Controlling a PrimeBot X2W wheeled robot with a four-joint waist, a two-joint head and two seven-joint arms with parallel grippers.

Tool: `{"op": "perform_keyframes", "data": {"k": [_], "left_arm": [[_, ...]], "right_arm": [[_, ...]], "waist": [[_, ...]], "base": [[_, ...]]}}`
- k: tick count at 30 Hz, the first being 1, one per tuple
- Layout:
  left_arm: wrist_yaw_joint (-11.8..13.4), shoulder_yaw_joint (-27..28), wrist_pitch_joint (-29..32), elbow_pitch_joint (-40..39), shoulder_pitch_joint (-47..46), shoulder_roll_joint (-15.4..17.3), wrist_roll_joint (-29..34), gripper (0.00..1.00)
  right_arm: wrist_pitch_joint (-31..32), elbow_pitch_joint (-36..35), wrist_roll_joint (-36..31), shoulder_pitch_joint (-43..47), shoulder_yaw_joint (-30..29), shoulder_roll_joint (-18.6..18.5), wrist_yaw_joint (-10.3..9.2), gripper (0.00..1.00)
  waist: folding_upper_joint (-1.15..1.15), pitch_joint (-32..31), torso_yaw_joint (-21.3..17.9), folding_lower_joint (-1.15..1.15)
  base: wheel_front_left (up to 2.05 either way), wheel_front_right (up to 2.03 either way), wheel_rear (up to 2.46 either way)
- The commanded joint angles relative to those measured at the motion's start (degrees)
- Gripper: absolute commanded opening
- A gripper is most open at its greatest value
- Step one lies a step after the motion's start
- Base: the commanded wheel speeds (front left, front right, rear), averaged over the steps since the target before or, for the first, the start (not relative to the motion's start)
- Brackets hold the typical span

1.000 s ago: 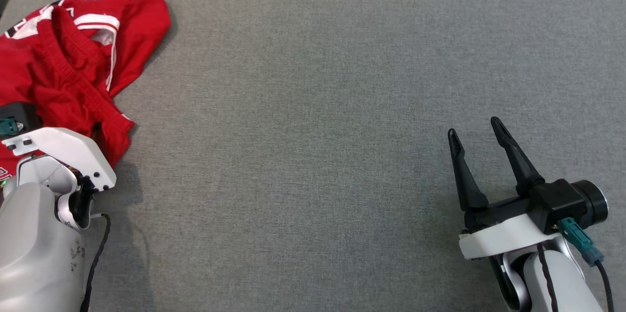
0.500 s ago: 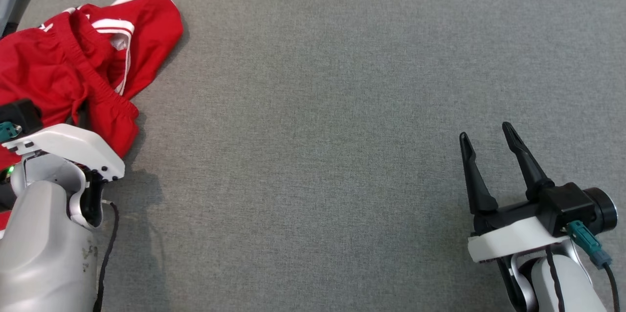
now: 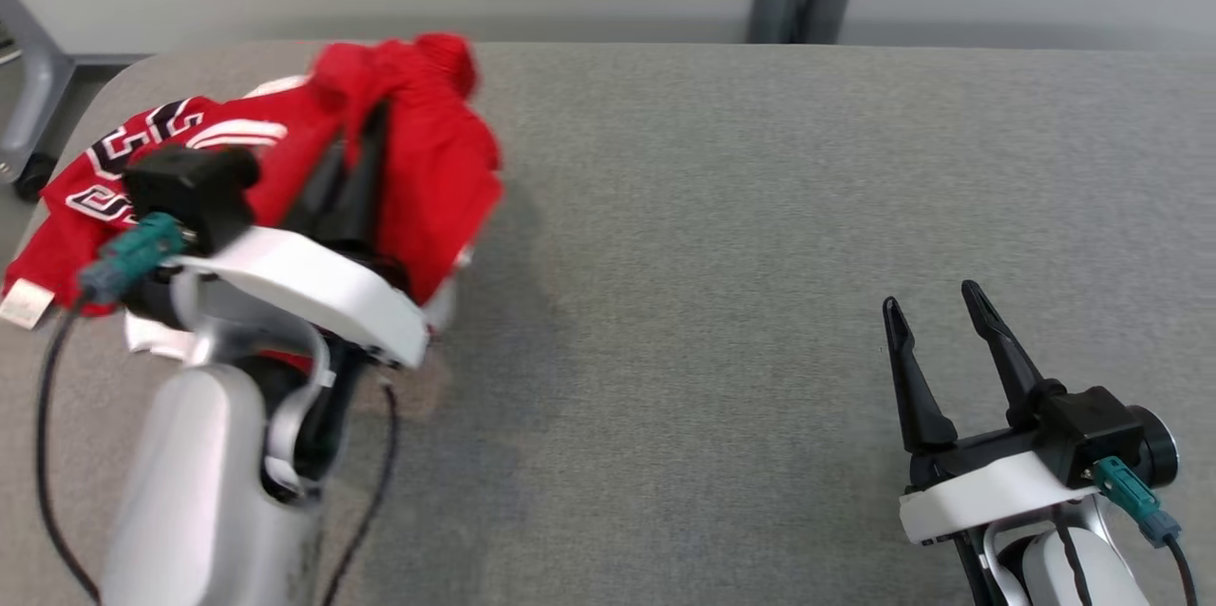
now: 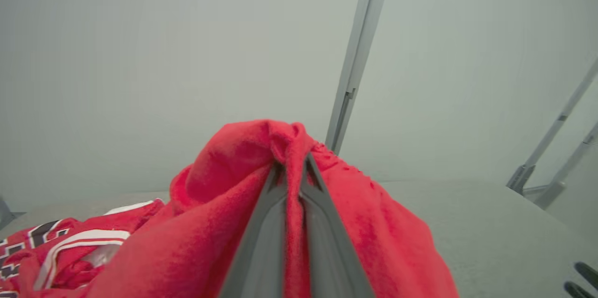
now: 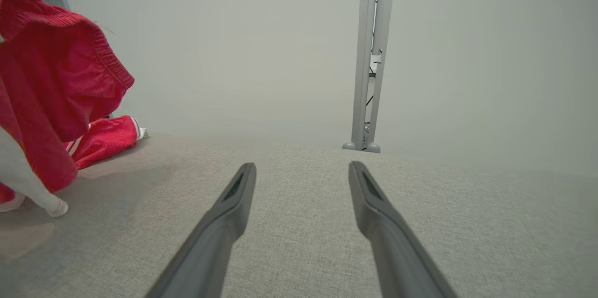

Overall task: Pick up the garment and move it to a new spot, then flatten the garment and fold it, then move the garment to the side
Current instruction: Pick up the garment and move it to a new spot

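1 red garment (image 3: 432, 179), pinched in L claw (image 4: 290, 169)

Soft, even light covers the grey table (image 3: 722, 207), with a faint shadow pooling near and right of the red garment (image 3: 427, 160), whose top folds smear with motion blur. In the wrist views, far walls look hazy, and the left gripper (image 4: 292, 166) looms out of focus.

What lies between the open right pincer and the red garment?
Only bare grey table covering. In the head view, the stretch from the right pincer to the red garment carries nothing but the garment's shadow.
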Motion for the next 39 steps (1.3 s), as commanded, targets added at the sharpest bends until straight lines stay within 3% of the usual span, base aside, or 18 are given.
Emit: {"op": "perform_keyframes", "data": {"k": [1,6,12,16,17,24,25,27,28,33,35,39], "left_arm": [[-0.25,-0.5,0.66,-1.03,0.88,-0.24,-0.99,0.0],[-0.65,-7.51,4.49,-5.12,2.07,-1.65,-2.25,0.0],[-0.8,-17.21,2.34,-0.12,-0.02,-2.26,-7.25,0.0],[1.25,-23.03,-1.0,8.73,-2.23,-2.25,-12.47,0.0],[1.5,-25.19,-3.26,14.5,-3.04,-2.23,-14.17,0.0],[-0.23,-29.92,-13.35,35.89,-6.18,-2.36,-15.2,0.0],[-0.58,-30.53,-14.23,38.07,-6.2,-2.33,-16.3,0.4],[-0.98,-32.12,-15.89,41.63,-6.64,-2.28,-17.26,0.95],[-1.05,-32.5,-16.34,43.09,-6.65,-2.28,-18.87,1.0],[0.67,-35.68,-20.41,44.96,-8.56,-2.31,-19.87,1.0],[3.09,-37.48,-24.68,44.51,-7.92,-2.31,-18.84,1.0],[5.73,-36.71,-27.05,43.19,-5.53,-1.71,-17.31,1.0]], "right_arm": [[-0.28,-0.09,0.36,0.12,0.15,-0.37,0.03,1.0],[-0.28,0.1,1.66,-0.01,0.82,-0.38,0.02,1.0],[-0.28,0.04,2.35,0.21,0.52,-0.38,0.02,1.0],[-0.28,0.03,2.42,0.32,0.16,-0.34,0.02,1.0],[-0.28,0.0,2.36,0.3,0.16,-0.33,0.03,1.0],[-0.29,0.36,2.91,0.25,1.46,-0.36,0.02,1.0],[-0.28,0.34,2.93,0.44,1.53,-0.36,0.03,1.0],[-0.28,0.53,2.86,0.93,1.71,-0.34,0.03,1.0],[-0.28,0.67,2.76,1.08,1.6,-0.35,0.03,1.0],[-0.28,0.78,2.08,2.02,0.62,-0.34,0.03,1.0],[-0.28,0.28,0.86,2.95,-0.28,-0.34,0.02,1.0],[-0.28,-0.58,-0.86,4.59,-1.95,-0.39,0.02,1.0]], "waist": [[0.0,-1.1,-1.71,0.0],[0.0,-2.05,-5.98,0.0],[0.0,-2.0,-10.28,0.0],[0.0,-1.71,-12.2,0.0],[0.0,-1.45,-12.9,0.0],[0.0,-1.52,-15.35,0.0],[0.0,-1.58,-15.45,0.0],[0.0,-1.86,-15.48,0.0],[0.0,-2.08,-15.38,0.0],[0.0,-3.32,-13.94,0.0],[0.0,-4.88,-12.38,0.0],[0.0,-7.07,-10.53,0.0]], "base": [[0.0,0.0,0.0],[0.0,0.0,0.0],[0.0,0.0,0.0],[0.0,0.0,0.0],[0.0,0.0,0.0],[0.0,0.0,0.0],[0.0,0.0,0.0],[0.0,0.0,0.0],[0.0,0.0,0.0],[0.0,0.0,0.0],[0.0,0.0,0.0],[0.0,0.0,0.0]]}}
